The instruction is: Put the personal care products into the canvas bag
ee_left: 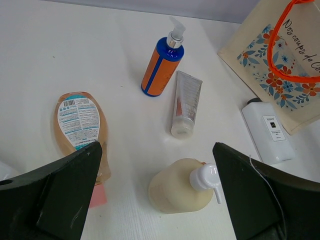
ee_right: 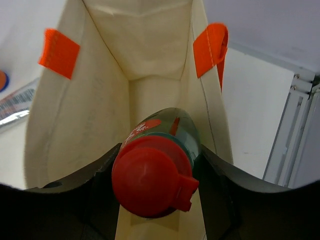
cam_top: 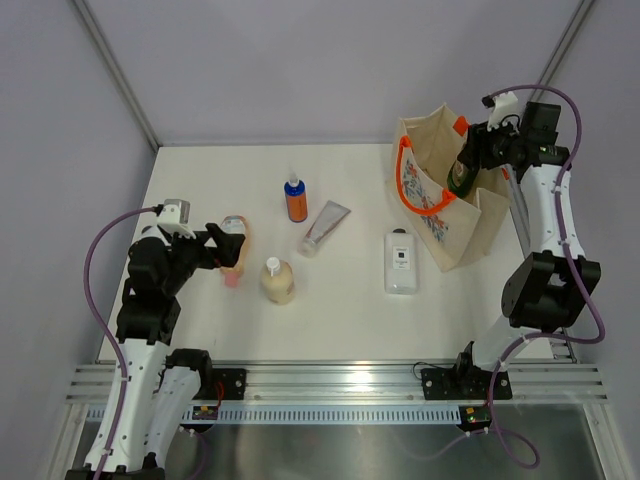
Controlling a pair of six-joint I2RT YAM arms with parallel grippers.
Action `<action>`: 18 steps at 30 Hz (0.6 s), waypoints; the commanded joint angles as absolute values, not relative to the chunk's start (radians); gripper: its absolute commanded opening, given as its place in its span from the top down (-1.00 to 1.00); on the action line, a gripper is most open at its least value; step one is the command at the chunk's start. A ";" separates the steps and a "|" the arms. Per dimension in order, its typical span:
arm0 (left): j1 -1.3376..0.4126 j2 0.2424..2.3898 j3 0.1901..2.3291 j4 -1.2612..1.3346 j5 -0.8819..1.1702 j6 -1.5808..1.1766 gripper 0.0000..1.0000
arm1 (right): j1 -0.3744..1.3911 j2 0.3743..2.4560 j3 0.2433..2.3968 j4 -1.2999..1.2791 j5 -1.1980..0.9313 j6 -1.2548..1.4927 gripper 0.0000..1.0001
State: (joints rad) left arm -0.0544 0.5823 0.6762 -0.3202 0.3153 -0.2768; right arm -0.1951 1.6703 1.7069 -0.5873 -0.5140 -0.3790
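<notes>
At about two o'clock on the white tabletop (cam_top: 340, 320) stands the beige canvas bag (cam_top: 455, 235) with orange handles (cam_top: 402, 175) and a flower print. The right fingers (ee_right: 95, 185) are clenched on the green bottle with a red cap (ee_right: 155, 175). It hangs in the open mouth of the bag with its bottom pointing down between the cloth walls. How deep it sits I cannot tell.

Five products lie outside the bag:
- the orange bottle with a blue cap (cam_top: 295, 200) at twelve o'clock of the group
- the silver tube (cam_top: 325, 227) just beside it
- the flat white rectangular bottle (cam_top: 401, 262) at three o'clock, near the bag
- the cream pump bottle (cam_top: 278, 281) at six o'clock
- the peach tube (cam_top: 233, 253) at nine o'clock

The left fingers (ee_left: 65, 195) are spread wide and hold nothing, hovering over the peach tube and the cream pump bottle.

I think the danger is in the release. The bag is soft and stands alone, so if the bottle drops against one wall, the bag may lean or fall over. If the fingers let go while the bottle is tilted, it can slide over the rim onto the tabletop. The fingers may also hook one of the handles on the way up and drag the bag.
</notes>
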 commanded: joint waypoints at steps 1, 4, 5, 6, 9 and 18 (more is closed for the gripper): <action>-0.058 0.577 0.673 -0.265 0.356 -0.265 -0.98 | -0.190 1.649 1.704 -0.494 -0.466 -0.483 1.00; -0.058 0.583 0.673 -0.259 0.377 -0.267 -0.98 | -0.189 1.657 1.655 -0.503 -0.453 -0.528 1.00; -0.058 0.583 0.673 -0.255 0.386 -0.267 -0.98 | -0.189 1.657 1.628 -0.500 -0.448 -0.535 1.00; -0.058 0.584 0.673 -0.253 0.400 -0.270 -0.98 | -0.189 1.658 1.617 -0.502 -0.439 -0.557 1.00; -0.058 0.589 0.670 -0.244 0.428 -0.275 -0.98 | -0.189 1.667 1.577 -0.495 -0.430 -0.572 0.86; -0.058 0.661 0.718 -0.305 0.348 -0.458 -0.98 | -0.189 1.684 1.565 -0.571 -0.457 -0.560 -0.52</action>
State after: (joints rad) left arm -0.0544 0.6254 0.6769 -0.2916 0.3809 -0.3618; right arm -0.1936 1.7226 1.5360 -0.6247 -0.4320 -0.5442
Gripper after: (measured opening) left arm 0.987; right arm 0.721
